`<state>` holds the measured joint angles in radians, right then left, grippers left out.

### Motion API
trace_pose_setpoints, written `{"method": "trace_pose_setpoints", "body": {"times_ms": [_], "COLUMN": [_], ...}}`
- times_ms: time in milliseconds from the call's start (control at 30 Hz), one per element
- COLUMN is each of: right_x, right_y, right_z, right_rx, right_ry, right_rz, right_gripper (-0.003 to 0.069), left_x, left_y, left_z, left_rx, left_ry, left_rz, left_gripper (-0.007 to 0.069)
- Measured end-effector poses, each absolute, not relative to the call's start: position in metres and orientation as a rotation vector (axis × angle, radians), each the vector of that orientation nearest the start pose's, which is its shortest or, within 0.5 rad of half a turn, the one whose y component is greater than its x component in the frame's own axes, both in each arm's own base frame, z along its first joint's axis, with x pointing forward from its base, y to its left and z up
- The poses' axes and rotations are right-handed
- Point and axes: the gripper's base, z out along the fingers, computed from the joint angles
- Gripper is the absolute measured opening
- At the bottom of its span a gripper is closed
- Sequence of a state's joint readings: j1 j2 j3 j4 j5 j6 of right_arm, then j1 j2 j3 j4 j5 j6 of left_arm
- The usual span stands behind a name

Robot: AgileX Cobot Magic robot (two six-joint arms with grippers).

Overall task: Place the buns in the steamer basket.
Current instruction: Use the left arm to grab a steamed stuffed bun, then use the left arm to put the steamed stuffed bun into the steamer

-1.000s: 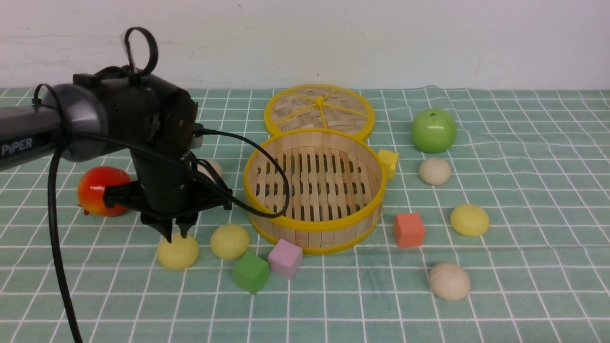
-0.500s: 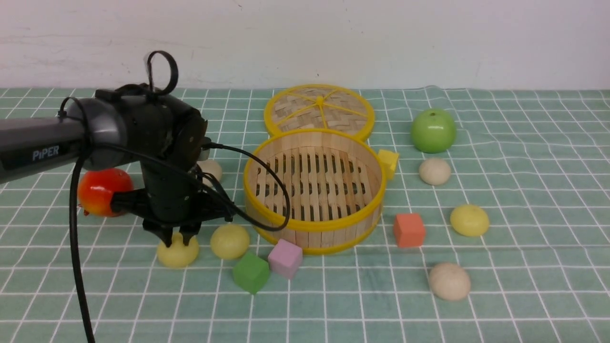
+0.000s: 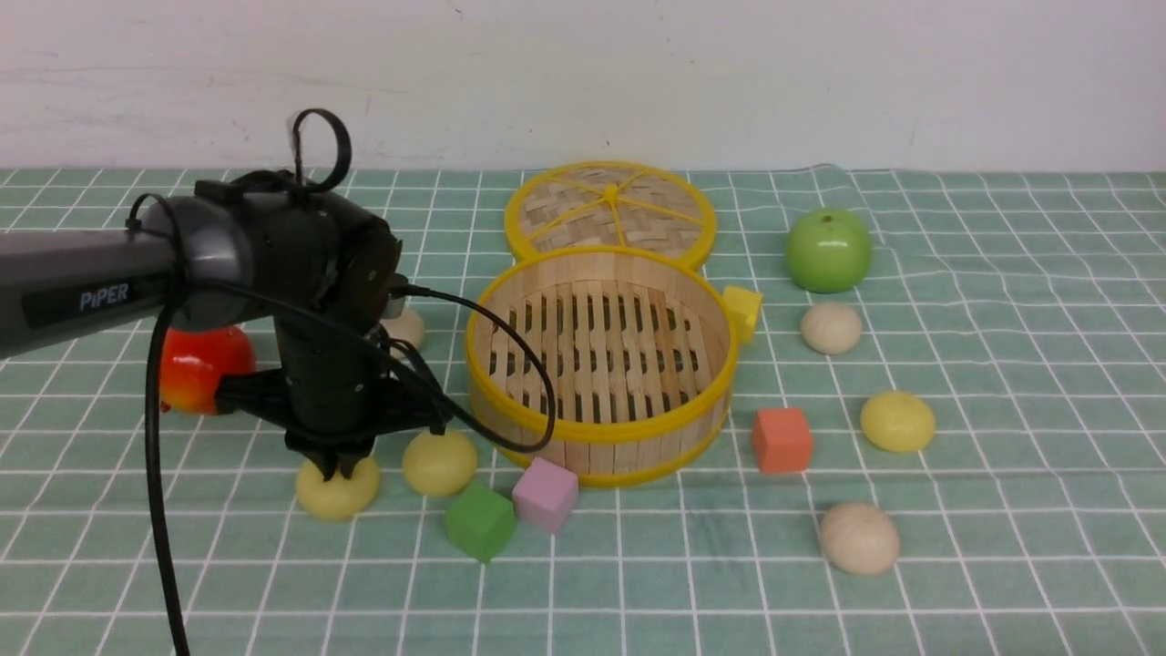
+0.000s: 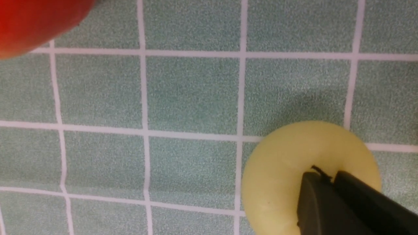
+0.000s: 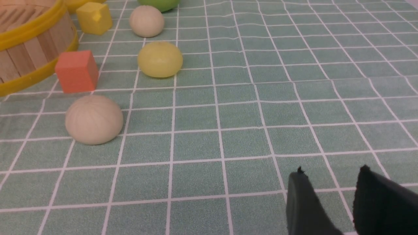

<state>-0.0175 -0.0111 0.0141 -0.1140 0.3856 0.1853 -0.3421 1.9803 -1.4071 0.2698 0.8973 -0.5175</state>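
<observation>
Left gripper (image 3: 338, 470) was pinched almost shut on top of 1 yellow bun (image 3: 342, 497); right gripper (image 5: 331, 169) sat open, holding nothing.

Right gripper (image 5: 331, 171), jaws apart; beige bun (image 5: 94, 120) near orange cube (image 5: 77, 74).

Left arm (image 3: 82, 296) extends in from the left, wrist bent straight down. Left gripper (image 3: 335, 466) points downward, jaws closed together. Right gripper (image 5: 329, 174) hovers above the table, jaws parted, empty.
</observation>
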Motion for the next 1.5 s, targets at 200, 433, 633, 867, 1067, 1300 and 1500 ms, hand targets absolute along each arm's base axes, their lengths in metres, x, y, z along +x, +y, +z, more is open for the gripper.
{"method": "trace_pose_setpoints", "body": {"times_ms": [200,433,633,867,1067,1300,1500], "right_x": [0.052,0.052,0.052,0.052,0.052,0.052,0.052], "right_y": [-0.005,-0.005,-0.005,-0.005,-0.005,-0.005,-0.005], "right_z": [0.175,0.175,0.175,0.175,0.175,0.175,0.175], "right_rx": [0.12,0.12,0.12,0.12,0.12,0.12,0.12], "right_ry": [1.866,1.866,1.866,1.866,1.866,1.866,1.866], "right_rz": [0.003,0.003,0.003,0.003,0.003,0.003,0.003], "right_gripper": [0.024,0.024,0.024,0.024,0.024,0.024,0.024], "left_x": [0.381,0.377,0.374,0.373,0.385,0.395,0.42], "left_y": [-0.115,-0.114,-0.113,-0.113,-0.127,-0.169,-0.207], "left_z": [0.182,0.193,0.209,0.223,0.259,0.308,0.279], "left_rx": [-0.036,-0.039,-0.044,-0.045,-0.021,0.107,0.17], "left_ry": [2.879,2.871,2.839,2.821,2.772,2.638,2.653], "left_rz": [0.19,0.189,0.166,0.15,-0.011,-0.183,-0.211], "left_gripper": [-0.0013,-0.0013,-0.0013,-0.0013,-0.0013,-0.0013,-0.0013]}}
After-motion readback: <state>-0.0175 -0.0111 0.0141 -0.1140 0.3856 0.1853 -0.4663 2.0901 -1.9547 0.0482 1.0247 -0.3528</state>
